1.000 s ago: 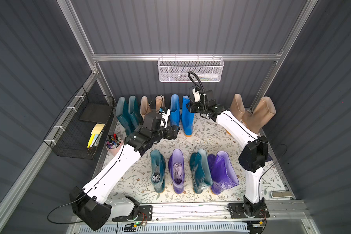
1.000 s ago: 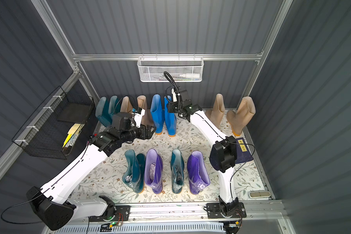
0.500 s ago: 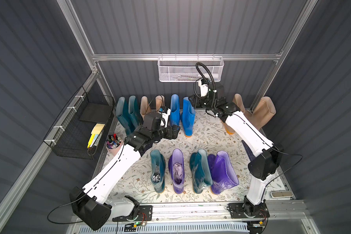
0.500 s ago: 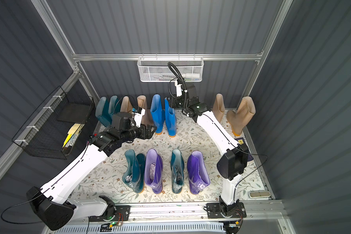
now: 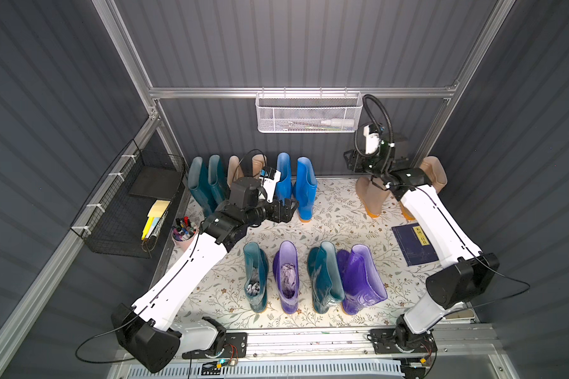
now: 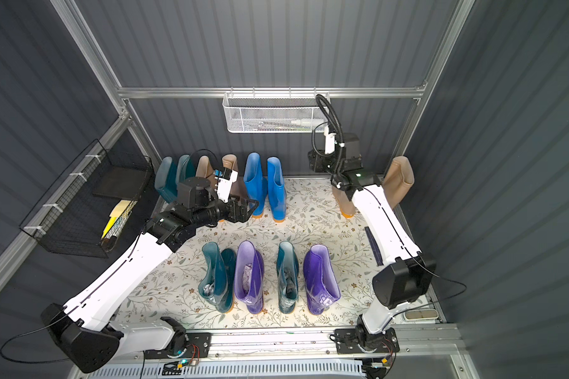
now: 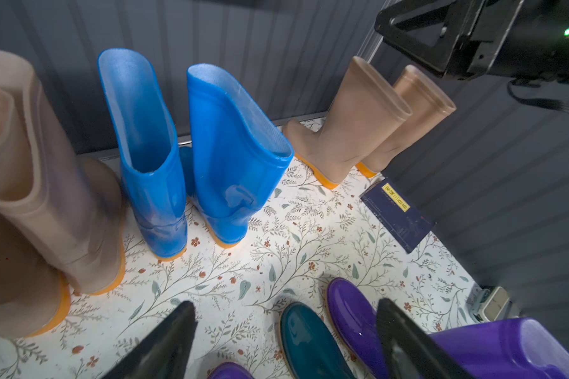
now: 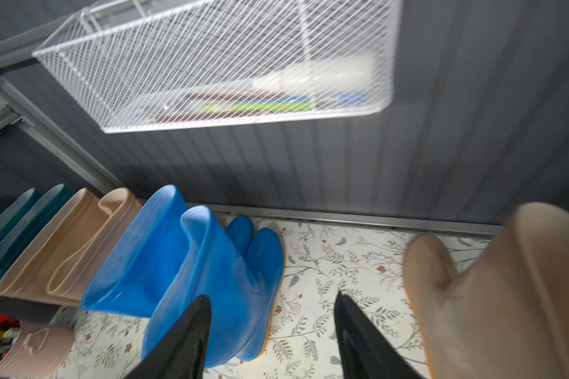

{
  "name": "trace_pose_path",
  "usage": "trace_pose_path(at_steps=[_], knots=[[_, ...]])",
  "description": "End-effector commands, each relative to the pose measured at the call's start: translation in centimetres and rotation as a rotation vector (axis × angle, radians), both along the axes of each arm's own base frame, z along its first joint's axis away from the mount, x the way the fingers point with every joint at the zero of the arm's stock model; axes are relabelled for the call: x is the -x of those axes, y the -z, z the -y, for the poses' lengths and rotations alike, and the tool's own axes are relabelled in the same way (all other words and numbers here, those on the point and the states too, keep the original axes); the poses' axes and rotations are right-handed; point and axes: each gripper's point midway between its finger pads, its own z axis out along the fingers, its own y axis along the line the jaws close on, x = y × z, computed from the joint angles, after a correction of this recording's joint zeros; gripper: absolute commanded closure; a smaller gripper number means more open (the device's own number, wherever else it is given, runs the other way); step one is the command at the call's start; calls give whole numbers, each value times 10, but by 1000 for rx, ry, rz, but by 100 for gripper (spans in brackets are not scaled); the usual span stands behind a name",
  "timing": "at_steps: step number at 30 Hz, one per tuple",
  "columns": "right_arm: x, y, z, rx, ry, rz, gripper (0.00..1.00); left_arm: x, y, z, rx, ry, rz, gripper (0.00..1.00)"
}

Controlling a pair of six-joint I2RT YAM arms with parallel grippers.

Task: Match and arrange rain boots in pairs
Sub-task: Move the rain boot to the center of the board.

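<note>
You have most of the rain boots matched already. Four pairs stand along the rear wall of the table (image 5: pixel 335 216). From 10 o'clock round to 2 o'clock they run dark teal pair (image 5: pixel 207 183), beige pair (image 5: pixel 234 168), bright blue pair (image 5: pixel 304 188) and second beige pair (image 5: pixel 372 197). Your right arm partly hides that last pair in both top views.

What is left is the front row at 6 o'clock. From 7 to 5 o'clock it reads outer teal boot (image 5: pixel 255 275), inner purple boot (image 5: pixel 288 279), inner teal boot (image 5: pixel 322 279), outer purple boot (image 5: pixel 362 279). The colours alternate, so neither colour stands as a pair. By my judgement you are about two thirds through, and swapping the two inner boots would finish it.

Neither arm is carrying anything. Your left tool (image 7: pixel 283 303) has its fingers wide apart and empty. It hovers near 11 o'clock, just in front of the bright blue pair. Your right tool (image 8: pixel 271 297) is also spread with nothing between the fingers. It is raised near 1 o'clock, between the bright blue pair and the second beige pair. Both sit well apart from the front row.
</note>
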Motion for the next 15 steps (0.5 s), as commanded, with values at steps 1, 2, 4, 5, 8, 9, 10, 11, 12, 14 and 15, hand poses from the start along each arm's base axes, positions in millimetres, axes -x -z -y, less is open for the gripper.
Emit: trace_pose_path(at_steps=[1, 2, 4, 5, 8, 9, 10, 11, 12, 14, 15], knots=[[8, 10, 29, 69, 46, -44, 35, 0, -37, 18, 65, 82, 83, 13], [9, 10, 39, 82, 69, -49, 33, -1, -40, 21, 78, 93, 86, 13], [10, 14, 57, 100, 112, -67, 31, -1, -45, 28, 103, 117, 94, 13], [11, 17, 67, 104, 137, -84, 30, 0, -47, 33, 114, 131, 97, 13], [9, 26, 93, 96, 196, -118, 28, 5, -50, 51, 141, 182, 108, 14], [8, 29, 100, 92, 212, -125, 26, 8, -50, 58, 147, 204, 113, 14], [8, 31, 105, 91, 222, -132, 26, 10, -49, 66, 151, 221, 119, 15], [6, 34, 111, 90, 233, -140, 25, 18, -48, 76, 157, 268, 120, 14], [4, 37, 115, 90, 240, -150, 25, 24, -48, 84, 157, 296, 125, 14], [1, 42, 122, 97, 255, -161, 25, 32, -44, 96, 150, 329, 128, 14], [-1, 45, 124, 104, 260, -170, 24, 35, -42, 100, 146, 337, 129, 14]])
